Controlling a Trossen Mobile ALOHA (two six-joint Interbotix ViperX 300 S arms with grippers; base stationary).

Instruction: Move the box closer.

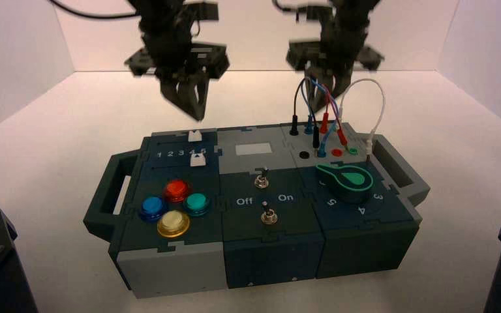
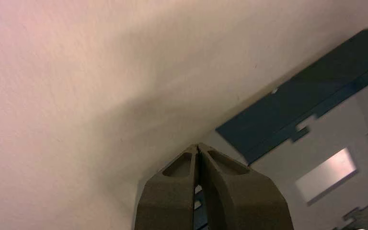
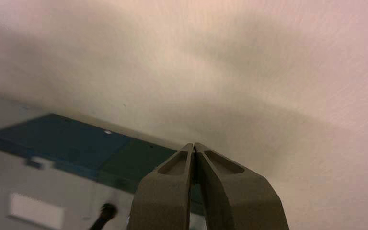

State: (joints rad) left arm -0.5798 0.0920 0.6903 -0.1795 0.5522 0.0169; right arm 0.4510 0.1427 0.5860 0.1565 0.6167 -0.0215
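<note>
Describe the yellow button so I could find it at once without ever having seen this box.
Start at the large dark teal and grey control box and go to its left end, where four round domed buttons cluster. The yellow button sits nearest the front edge, below the red, blue and teal ones.

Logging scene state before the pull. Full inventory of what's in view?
box: 1, dark teal and grey, centre of the table, a handle at each end
buttons: 4, red, blue, green, yellow, box's left module
toggle switches: 2, metal, middle module
dial: 1, green, right module
wires: several, black, blue, red, white, plugged in at the far right
table: 1, white
left gripper: shut, behind the box's left module
right gripper: shut, behind the wires
</note>
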